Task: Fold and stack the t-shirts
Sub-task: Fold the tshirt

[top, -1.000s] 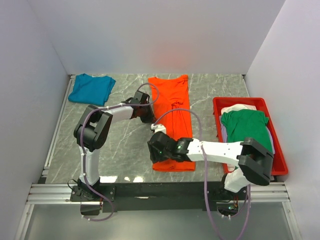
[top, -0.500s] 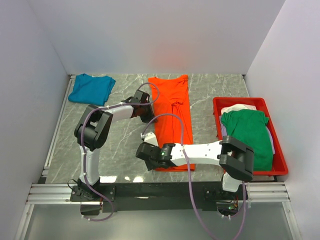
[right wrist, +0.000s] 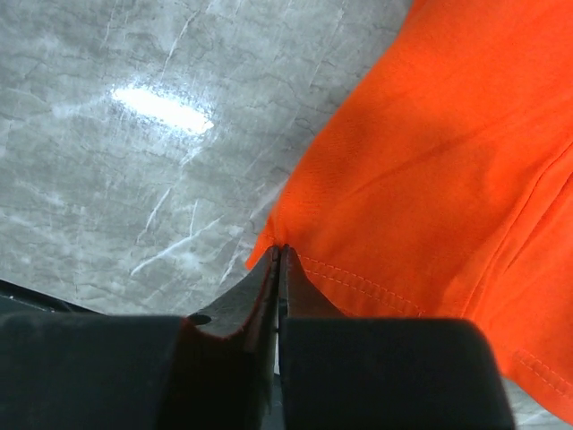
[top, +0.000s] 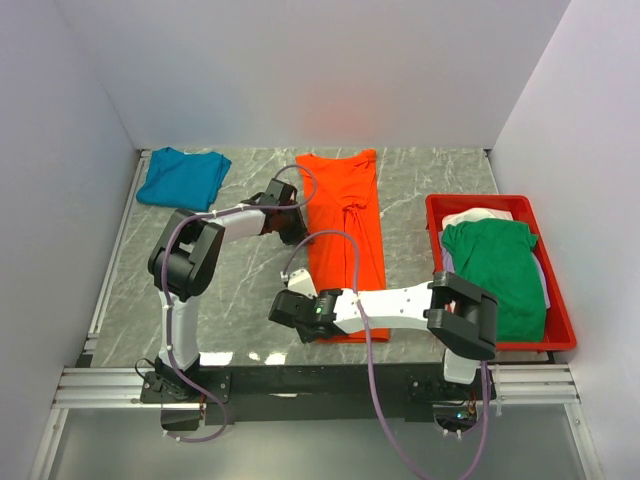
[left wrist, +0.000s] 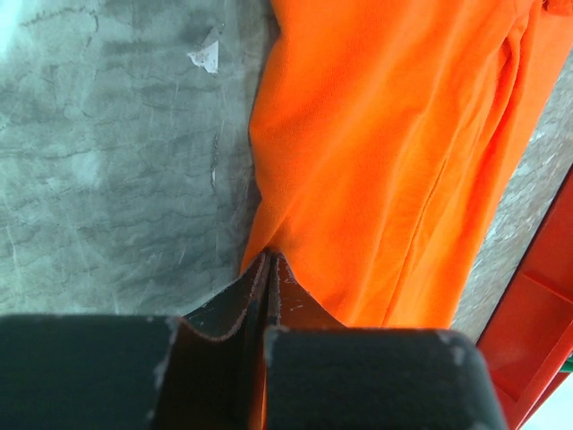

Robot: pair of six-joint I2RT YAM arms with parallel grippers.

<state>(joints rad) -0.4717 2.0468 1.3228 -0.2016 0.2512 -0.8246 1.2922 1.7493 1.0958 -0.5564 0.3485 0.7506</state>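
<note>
We see the orange shirt [top: 345, 200] mid-frame; our left gripper [left wrist: 269, 262] pinches its left edge, our right gripper [right wrist: 279, 251] its lower-left corner, both clamped narrow.

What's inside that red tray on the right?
A green shirt lies crumpled in the tray, on top of a white shirt peeking out at its far edge. Beneath them a lavender cloth shows at the sides.

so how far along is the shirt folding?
Done: the teal t-shirt lies at the far-left corner, seemingly folded. In hand: the orange t-shirt, already narrowed lengthwise, with the left gripper and right gripper both shut on its left edge. Left: finish that fold, then the green t-shirt and white t-shirt heaped in the red tray. Nothing stacked yet.
</note>
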